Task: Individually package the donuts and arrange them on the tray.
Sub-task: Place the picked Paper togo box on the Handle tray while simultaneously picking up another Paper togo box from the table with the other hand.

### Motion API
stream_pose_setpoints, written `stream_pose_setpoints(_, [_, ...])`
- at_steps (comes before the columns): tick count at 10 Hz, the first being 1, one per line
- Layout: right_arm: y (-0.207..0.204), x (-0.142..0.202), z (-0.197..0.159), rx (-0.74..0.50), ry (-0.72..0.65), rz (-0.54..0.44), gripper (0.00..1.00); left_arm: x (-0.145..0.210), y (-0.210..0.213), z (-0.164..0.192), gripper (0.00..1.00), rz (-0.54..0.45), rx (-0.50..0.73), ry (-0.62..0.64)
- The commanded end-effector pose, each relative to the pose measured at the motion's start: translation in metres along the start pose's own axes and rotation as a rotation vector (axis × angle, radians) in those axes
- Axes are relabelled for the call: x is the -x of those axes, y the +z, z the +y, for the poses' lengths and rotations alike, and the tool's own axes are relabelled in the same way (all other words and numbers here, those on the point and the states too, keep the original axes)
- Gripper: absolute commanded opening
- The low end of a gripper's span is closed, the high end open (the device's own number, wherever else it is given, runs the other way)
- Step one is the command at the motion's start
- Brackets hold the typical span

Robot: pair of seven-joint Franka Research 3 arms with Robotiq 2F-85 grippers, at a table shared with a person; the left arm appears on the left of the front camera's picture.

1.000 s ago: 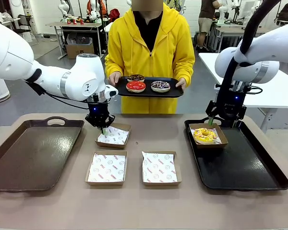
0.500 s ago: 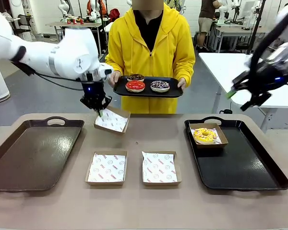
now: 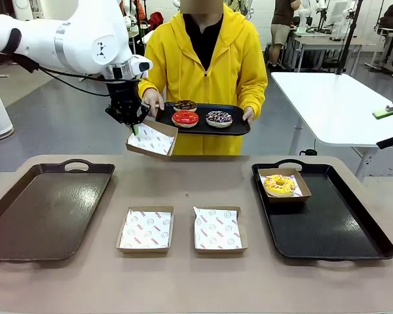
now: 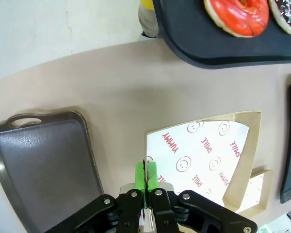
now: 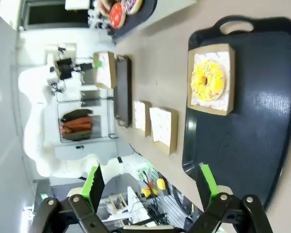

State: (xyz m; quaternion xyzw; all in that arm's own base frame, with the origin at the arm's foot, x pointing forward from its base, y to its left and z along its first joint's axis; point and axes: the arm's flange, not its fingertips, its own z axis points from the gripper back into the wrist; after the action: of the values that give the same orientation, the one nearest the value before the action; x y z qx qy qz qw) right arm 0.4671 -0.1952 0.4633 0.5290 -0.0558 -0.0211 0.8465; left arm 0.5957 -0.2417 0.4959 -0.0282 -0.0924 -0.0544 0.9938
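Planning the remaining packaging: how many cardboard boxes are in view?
4 boxes: one in the left gripper, two on the table, one on the right tray holding the yellow donut.

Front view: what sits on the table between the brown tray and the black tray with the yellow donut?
In the front view, a left box and a right box, both empty and paper-lined, side by side.

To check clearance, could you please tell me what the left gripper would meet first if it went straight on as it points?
Probably the bare table beside the brown tray, though depth is unclear; the left gripper is shut on the edge of a paper-lined box, which would land with it.
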Motion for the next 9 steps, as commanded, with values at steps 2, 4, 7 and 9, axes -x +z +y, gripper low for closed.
stream_pose_setpoints(2, [0.011, 0.014, -0.04, -0.108, 0.026, -0.058, 1.0, -0.022, 0.002, -0.004, 0.0, 0.024, -0.004, 0.046])
stream_pose_setpoints(4, [0.019, 0.031, -0.066, -0.154, -0.001, -0.092, 1.0, -0.027, -0.001, -0.003, 0.0, 0.034, -0.006, 0.066])
stream_pose_setpoints(7, [0.013, 0.043, -0.076, -0.161, 0.037, -0.104, 1.0, -0.015, 0.001, -0.001, 0.0, 0.014, 0.002, 0.021])
stream_pose_setpoints(9, [0.02, 0.041, -0.08, -0.14, -0.012, -0.088, 1.0, -0.015, 0.001, -0.001, 0.0, 0.014, 0.002, 0.021])
